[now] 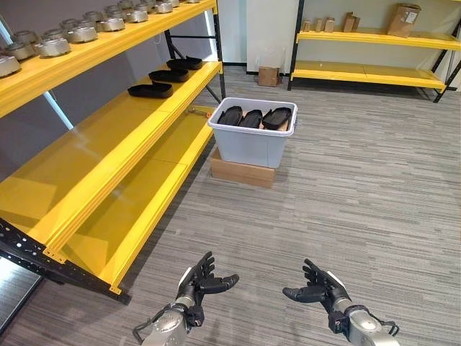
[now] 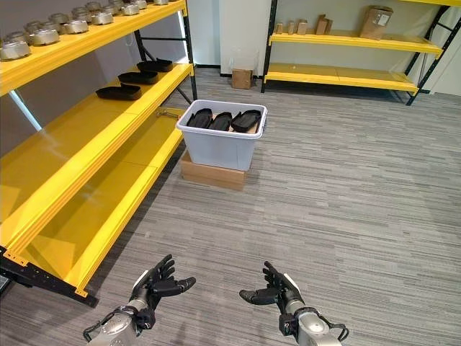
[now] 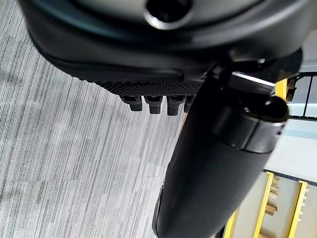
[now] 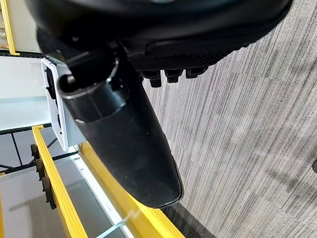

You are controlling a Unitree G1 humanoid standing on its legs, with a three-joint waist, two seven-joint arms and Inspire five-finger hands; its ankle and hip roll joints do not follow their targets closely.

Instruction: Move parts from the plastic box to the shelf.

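Observation:
A grey plastic box [image 1: 252,143] stands on a flat cardboard carton [image 1: 241,171] on the floor, some way ahead of me. Three black oval parts [image 1: 255,117] lie side by side in it. Three more black parts [image 1: 167,75] rest on the middle level of the yellow shelf [image 1: 108,144] at the left. My left hand [image 1: 200,284] and right hand [image 1: 317,287] hover high over the carpet, far short of the box, both open with fingers spread and holding nothing.
Several metal parts [image 1: 68,34] line the shelf's top level. The shelf's lower level [image 1: 144,209] juts out toward the floor beside my left arm. Another yellow shelf [image 1: 374,54] with cartons stands at the back right, and a small carton [image 1: 268,76] sits by the far wall.

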